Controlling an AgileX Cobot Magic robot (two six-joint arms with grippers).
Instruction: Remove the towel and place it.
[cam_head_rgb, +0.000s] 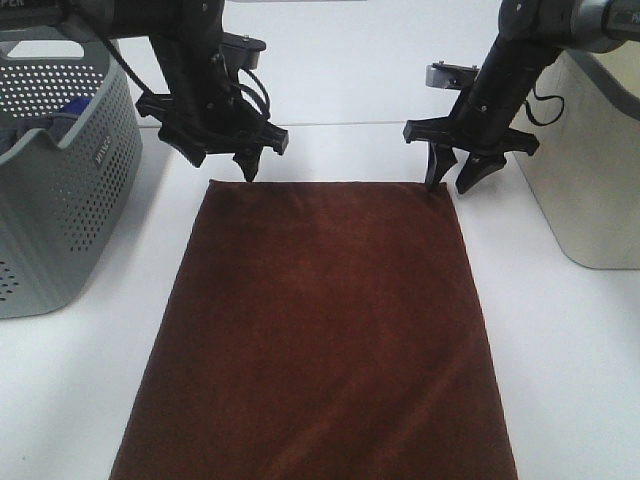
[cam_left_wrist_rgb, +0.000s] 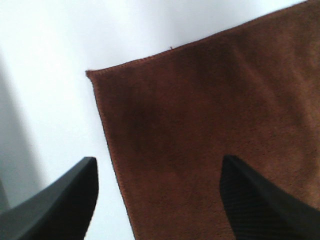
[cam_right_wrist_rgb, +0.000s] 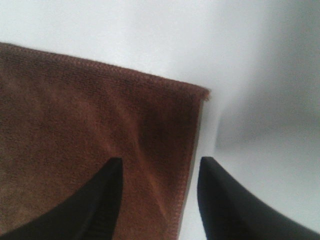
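The towel (cam_head_rgb: 320, 330) is a dark reddish-brown plush cloth lying flat on the white table (cam_head_rgb: 570, 350), reaching from the near edge of the view to the middle. No white tag shows. My left gripper (cam_head_rgb: 222, 163) is open just above the towel's far left corner. In the left wrist view, my left gripper (cam_left_wrist_rgb: 160, 200) has one finger over the table and one over the towel (cam_left_wrist_rgb: 210, 115). My right gripper (cam_head_rgb: 450, 183) is open at the far right corner. In the right wrist view, my right gripper (cam_right_wrist_rgb: 160, 200) straddles the side hem of the towel (cam_right_wrist_rgb: 75, 115).
A grey perforated basket (cam_head_rgb: 60, 200) stands at the left, with a blue item (cam_head_rgb: 75, 108) among its contents. A pale bin (cam_head_rgb: 590, 170) stands at the right. Bare white table shows on both sides of the towel and behind it.
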